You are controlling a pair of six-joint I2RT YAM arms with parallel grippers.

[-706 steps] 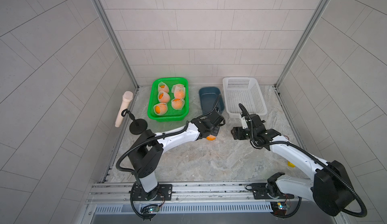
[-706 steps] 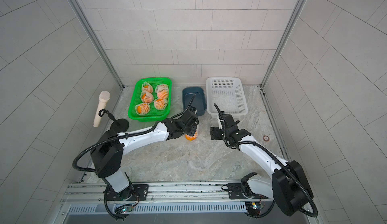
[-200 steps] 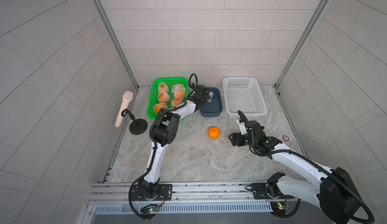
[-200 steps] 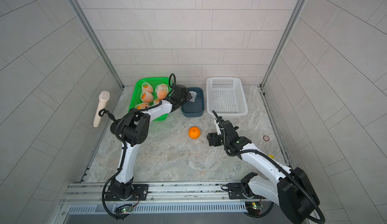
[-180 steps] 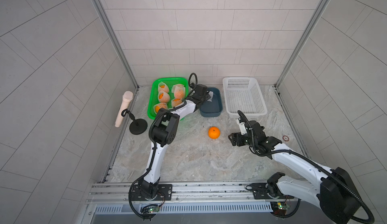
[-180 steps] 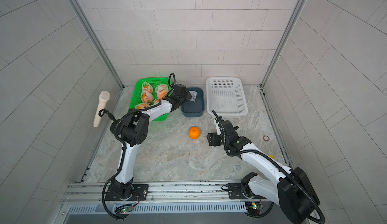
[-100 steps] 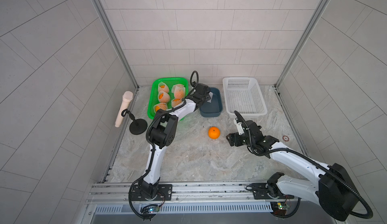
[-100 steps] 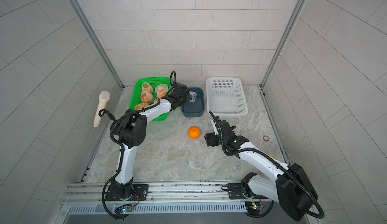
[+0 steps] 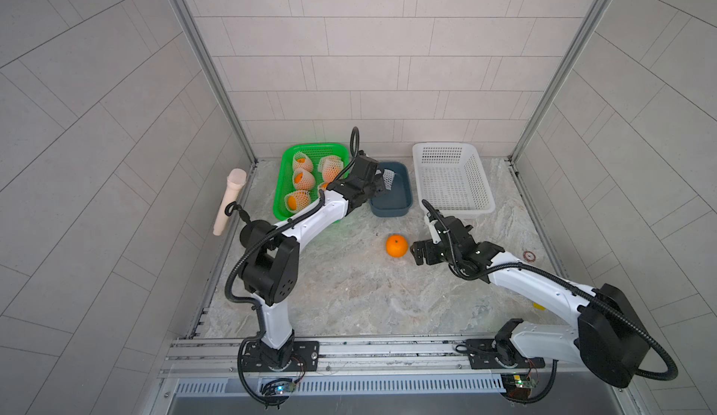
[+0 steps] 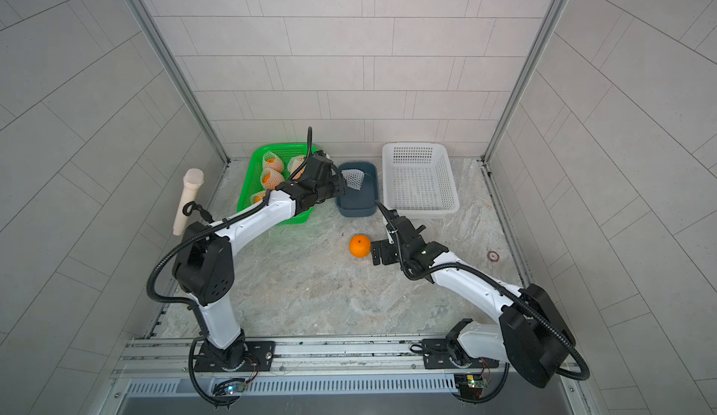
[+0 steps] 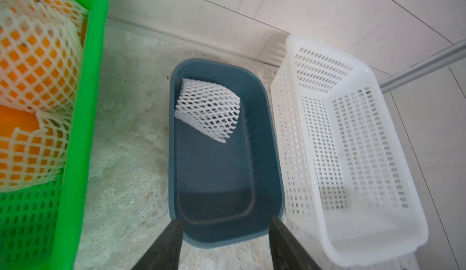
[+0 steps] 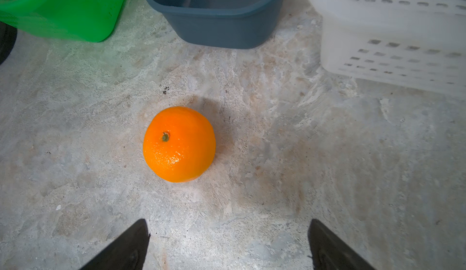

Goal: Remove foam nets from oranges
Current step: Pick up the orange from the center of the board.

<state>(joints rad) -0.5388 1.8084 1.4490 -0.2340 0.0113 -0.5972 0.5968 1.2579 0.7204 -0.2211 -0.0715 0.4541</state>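
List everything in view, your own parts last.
green basket: one, green, back left of table.
netted oranges: four clear, a fifth partly hidden, orange in white mesh, in green basket.
bare orange: one, orange, mid-table.
loose foam net: one, white, in blue tub.
blue tub: one, dark blue, between the baskets.
white basket: one, white, back right.
beige cylinder: one, beige, table's left edge.
small ring: one, reddish, right side.
left claw: one, black, open, at blue tub.
right claw: one, black, open, facing bare orange, not touching.
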